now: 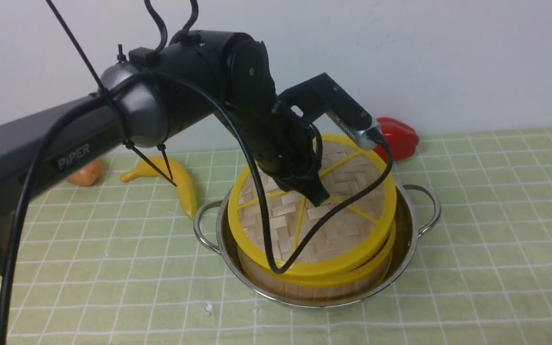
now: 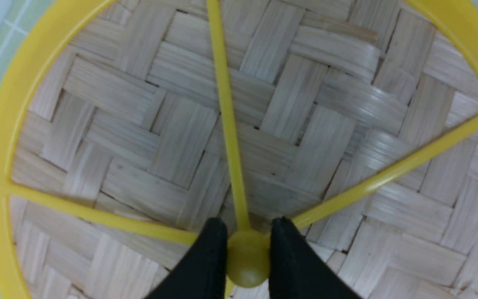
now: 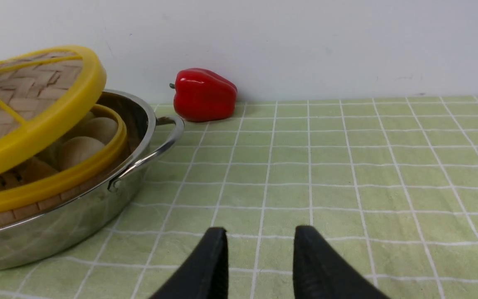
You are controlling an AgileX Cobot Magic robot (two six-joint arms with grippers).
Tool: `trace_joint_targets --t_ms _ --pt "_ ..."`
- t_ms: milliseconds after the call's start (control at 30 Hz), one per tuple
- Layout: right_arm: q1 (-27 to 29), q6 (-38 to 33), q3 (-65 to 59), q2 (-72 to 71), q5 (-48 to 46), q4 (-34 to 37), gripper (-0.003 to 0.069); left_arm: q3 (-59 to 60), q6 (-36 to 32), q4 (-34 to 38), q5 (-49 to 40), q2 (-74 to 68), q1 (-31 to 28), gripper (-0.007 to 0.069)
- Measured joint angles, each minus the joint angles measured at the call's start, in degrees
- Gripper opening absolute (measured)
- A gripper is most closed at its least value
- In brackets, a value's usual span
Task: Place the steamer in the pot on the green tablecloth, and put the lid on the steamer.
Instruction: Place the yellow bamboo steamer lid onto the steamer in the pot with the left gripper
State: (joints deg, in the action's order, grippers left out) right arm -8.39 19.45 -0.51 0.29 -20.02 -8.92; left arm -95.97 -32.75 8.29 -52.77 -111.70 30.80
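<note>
The steel pot (image 1: 414, 225) stands on the green tablecloth (image 1: 496, 215) with the steamer (image 1: 314, 287) inside it. Over the steamer hangs the lid (image 1: 348, 225), tilted, its right side lifted off the steamer's yellow rim. My left gripper (image 1: 316, 196) is shut on the lid's yellow hub (image 2: 247, 259), with the gripper (image 2: 247, 226) straddling it over the woven lid (image 2: 172, 137). In the right wrist view pale round buns (image 3: 79, 151) show under the raised lid (image 3: 35, 120), inside the steamer (image 3: 56, 182) and pot (image 3: 77, 224). My right gripper (image 3: 259, 236) stands open and empty, well above the cloth beside the pot.
A red pepper (image 1: 398, 136) lies by the wall behind the pot, also seen as the pepper (image 3: 203, 94) in the right wrist view. A banana (image 1: 185, 184) and an orange fruit (image 1: 84, 175) lie left of the pot. The pot's wire handles (image 1: 429, 206) stick out sideways.
</note>
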Motion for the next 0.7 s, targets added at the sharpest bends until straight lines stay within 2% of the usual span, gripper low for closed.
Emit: trace_joint_targets --t_ms 700 --pt "0.0 0.0 0.0 0.0 0.0 0.0 0.0243 -0.3 -2.8 2.8 2.5 -1.8 0.0 0.0120"
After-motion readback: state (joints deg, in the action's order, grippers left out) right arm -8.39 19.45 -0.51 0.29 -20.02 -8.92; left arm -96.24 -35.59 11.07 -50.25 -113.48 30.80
